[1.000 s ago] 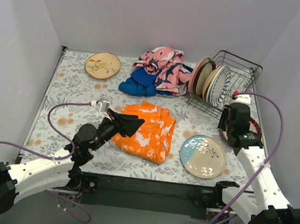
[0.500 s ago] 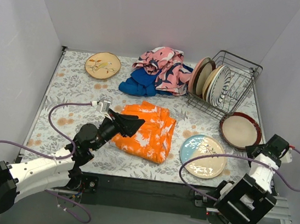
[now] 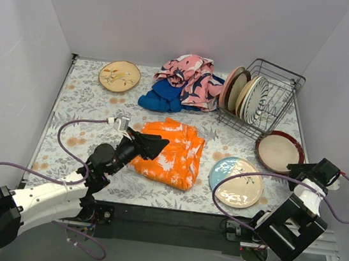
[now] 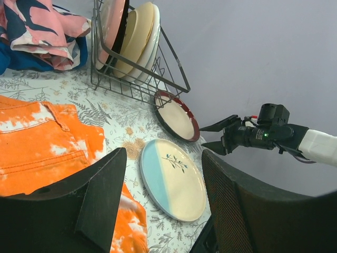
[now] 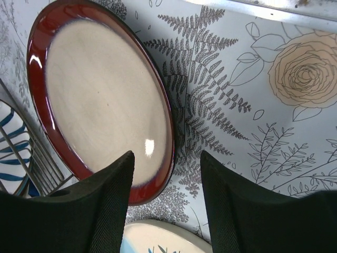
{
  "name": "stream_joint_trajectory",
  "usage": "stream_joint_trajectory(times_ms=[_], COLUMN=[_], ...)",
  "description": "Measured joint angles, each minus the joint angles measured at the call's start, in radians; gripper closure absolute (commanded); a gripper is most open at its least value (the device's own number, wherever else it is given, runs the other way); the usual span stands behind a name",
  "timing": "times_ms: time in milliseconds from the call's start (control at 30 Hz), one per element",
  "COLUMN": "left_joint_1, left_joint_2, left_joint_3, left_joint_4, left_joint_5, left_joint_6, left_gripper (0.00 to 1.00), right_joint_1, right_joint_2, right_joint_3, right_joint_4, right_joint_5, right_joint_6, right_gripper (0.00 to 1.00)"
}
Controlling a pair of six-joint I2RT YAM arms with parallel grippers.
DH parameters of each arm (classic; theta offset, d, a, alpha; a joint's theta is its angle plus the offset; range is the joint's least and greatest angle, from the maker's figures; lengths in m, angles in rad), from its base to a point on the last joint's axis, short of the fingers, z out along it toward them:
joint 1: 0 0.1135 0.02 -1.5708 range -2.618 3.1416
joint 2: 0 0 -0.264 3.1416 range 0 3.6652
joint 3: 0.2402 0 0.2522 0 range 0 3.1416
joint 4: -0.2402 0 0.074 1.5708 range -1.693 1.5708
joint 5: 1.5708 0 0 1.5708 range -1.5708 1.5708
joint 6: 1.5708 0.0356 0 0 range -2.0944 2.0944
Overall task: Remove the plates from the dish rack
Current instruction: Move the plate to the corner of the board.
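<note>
Standing at the far right of the table [image 3: 80,112], the dish rack [image 3: 277,86] holds several plates on edge, leaning together at its left end. The outermost on the right side is the striped plate [image 3: 255,101], and the others are pale or dark-backed.

Just in front of the rack, on its near-right side, the red-rimmed plate [image 3: 279,151] lies flat on the table, face up. The blue-cream plate [image 3: 236,181] also lies flat, farther toward the arms from the rack and a little to the left. The tan leafy plate [image 3: 119,75] rests well to the rack's left, along the far edge.

The pink cloth [image 3: 188,74] and the blue cloth [image 3: 161,96] are bunched just left of the rack. The orange cloth [image 3: 168,150] is spread out to its near left.

The right tool [image 3: 298,169] sits low, just beyond the near edge of the red-rimmed plate and away from the rack. It is released, with its jaws spread and nothing between them. The left tool [image 3: 160,144] hangs over the orange cloth, well left of the rack and aimed toward it. It too is released and empty.
</note>
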Motion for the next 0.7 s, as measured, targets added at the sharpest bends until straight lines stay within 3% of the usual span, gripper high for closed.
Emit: stream_joint_trajectory(times_ms=[700], left_joint_1=[0.0], left_joint_2=[0.044], left_joint_3=[0.0], left_joint_4=[0.02], left_joint_5=[0.024], left_joint_6=[-0.013], left_gripper=[0.43], right_joint_1=[-0.002], right_joint_2=[0.202], right_joint_3=[0.024], right_joint_4=[0.207], right_joint_5=[0.024], right_joint_6=[0.036], right_gripper=[0.38])
